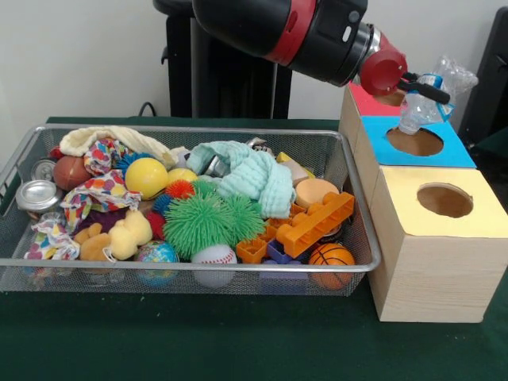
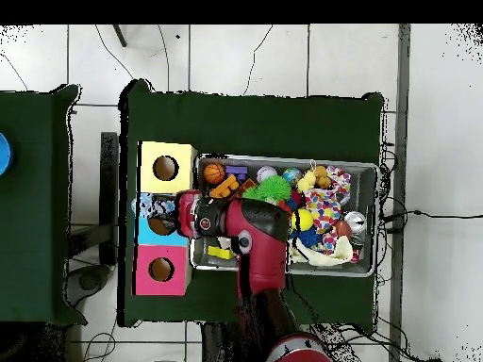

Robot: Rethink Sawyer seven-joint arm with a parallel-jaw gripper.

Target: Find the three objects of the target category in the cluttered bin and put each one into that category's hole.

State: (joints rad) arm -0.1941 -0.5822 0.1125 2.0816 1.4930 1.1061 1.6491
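One clear bottle grasped in gripper fingers, held over the blue-panel hole; bottle neck apparently just above it. Mesh bin crowded with toys.

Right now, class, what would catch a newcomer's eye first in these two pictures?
The red and black arm reaches over the boxes, its gripper shut on a clear plastic bottle just above the blue panel's hole. Left of the boxes, the wire bin brims with bright toys, a spiky green ball foremost.
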